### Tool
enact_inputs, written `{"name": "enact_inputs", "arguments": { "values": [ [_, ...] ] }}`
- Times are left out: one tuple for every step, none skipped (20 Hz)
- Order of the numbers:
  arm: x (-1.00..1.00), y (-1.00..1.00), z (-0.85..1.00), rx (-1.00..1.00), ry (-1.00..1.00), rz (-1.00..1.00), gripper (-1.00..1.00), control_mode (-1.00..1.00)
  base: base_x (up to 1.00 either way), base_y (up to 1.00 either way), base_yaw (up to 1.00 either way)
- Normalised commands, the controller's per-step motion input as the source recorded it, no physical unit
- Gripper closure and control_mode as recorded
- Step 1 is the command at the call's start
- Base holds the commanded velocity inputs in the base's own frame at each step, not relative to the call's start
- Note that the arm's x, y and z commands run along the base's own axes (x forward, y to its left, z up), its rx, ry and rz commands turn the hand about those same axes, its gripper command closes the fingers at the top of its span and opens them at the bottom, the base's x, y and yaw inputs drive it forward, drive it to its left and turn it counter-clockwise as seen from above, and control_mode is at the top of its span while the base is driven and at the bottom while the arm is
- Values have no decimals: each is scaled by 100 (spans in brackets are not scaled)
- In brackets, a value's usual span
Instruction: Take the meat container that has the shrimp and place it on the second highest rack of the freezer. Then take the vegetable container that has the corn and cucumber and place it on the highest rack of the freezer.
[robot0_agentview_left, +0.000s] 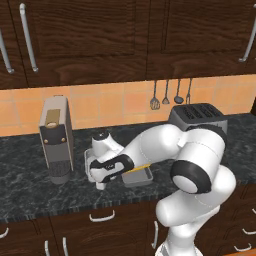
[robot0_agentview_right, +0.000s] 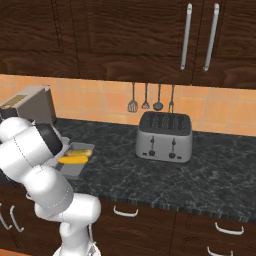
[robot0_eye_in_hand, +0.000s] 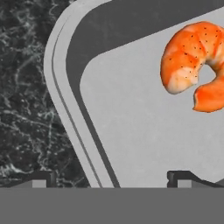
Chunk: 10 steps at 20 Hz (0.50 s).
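The meat container is a grey tray with a raised rim, and the curled orange-and-white shrimp lies in it. My gripper hangs low over the tray's edge, open. One fingertip is over the counter and the other is over the tray floor, with the rim between them. From the left base, the gripper points down at that tray. Just to its right stands the vegetable container, with the yellow corn and the duller cucumber in it. The freezer is out of view.
A grey coffee machine stands left of the trays on the black stone counter. A steel toaster sits to the right. Utensils hang on the tiled wall under dark cabinets.
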Motion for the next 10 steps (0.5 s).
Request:
{"name": "enact_inputs", "arguments": {
  "values": [
    [0, 0, 0, 0, 0, 0, -100, -100, 0, 0, 0],
    [0, 0, 0, 0, 0, 0, -100, -100, 0, 0, 0],
    [0, 0, 0, 0, 0, 0, -100, -100, 0, 0, 0],
    [0, 0, 0, 0, 0, 0, -100, -100, 0, 0, 0],
    [0, 0, 0, 0, 0, 0, -100, -100, 0, 0, 0],
    [0, 0, 0, 0, 0, 0, -100, -100, 0, 0, 0],
    [0, 0, 0, 0, 0, 0, 100, -100, 0, 0, 0],
    [0, 0, 0, 0, 0, 0, 100, -100, 0, 0, 0],
    [0, 0, 0, 0, 0, 0, 100, -100, 0, 0, 0],
    [0, 0, 0, 0, 0, 0, 100, -100, 0, 0, 0]
  ]
}}
